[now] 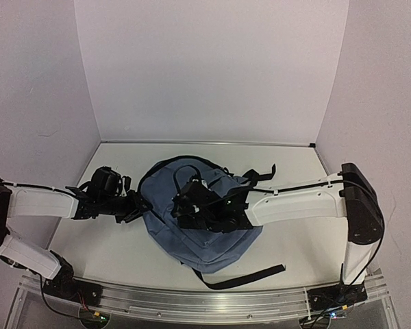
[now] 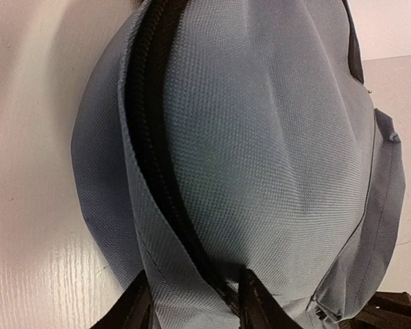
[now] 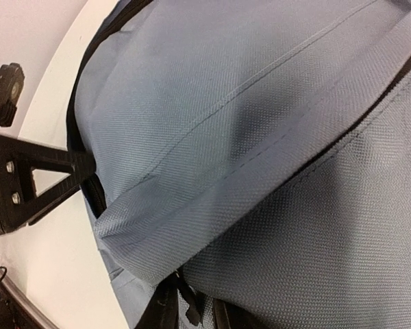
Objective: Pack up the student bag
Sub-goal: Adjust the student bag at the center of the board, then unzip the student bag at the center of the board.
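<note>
Centrally on the counter lies the bag, slate-blue, bulging and flat on its side between the two arms. Its black zip looks closed along the stretch in view, so the inside is hidden. The left gripper pinches the fabric fold beside the zip at the bag's left edge. The right gripper sits low on top of the bag, fingers close on either side of a zip tag; I cannot tell whether they clamp it. The counter is white, and pale walls enclose it on three sides. A black strap trails toward the near rail. Bare counter lies behind the bag and at its front left.
</note>
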Robot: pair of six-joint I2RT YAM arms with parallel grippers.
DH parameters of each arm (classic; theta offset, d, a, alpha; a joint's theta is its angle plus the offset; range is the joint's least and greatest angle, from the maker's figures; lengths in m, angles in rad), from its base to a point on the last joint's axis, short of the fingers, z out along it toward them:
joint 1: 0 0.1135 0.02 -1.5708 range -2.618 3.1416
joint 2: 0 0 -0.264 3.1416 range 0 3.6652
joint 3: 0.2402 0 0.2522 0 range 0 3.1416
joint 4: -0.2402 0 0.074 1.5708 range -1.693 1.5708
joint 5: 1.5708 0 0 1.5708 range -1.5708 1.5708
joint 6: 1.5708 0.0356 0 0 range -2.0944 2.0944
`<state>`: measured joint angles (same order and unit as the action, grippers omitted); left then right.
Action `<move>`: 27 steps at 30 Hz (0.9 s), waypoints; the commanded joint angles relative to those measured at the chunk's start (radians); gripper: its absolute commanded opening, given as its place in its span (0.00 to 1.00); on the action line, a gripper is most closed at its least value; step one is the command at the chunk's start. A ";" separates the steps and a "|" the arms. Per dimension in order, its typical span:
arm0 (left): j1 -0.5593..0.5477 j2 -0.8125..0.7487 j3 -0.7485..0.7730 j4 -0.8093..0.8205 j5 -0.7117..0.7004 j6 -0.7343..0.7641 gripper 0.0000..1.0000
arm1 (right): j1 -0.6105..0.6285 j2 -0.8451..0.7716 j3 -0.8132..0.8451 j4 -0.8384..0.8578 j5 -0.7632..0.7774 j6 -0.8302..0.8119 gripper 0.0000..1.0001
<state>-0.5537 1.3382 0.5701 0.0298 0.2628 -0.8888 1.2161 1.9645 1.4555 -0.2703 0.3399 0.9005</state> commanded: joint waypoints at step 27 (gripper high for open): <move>-0.001 -0.097 -0.008 -0.102 -0.042 0.114 0.00 | -0.051 -0.099 0.086 -0.209 0.190 -0.212 0.00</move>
<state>-0.5622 1.2870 0.5691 0.0175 0.2670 -0.8390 1.2071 1.8912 1.5016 -0.3757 0.4134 0.7684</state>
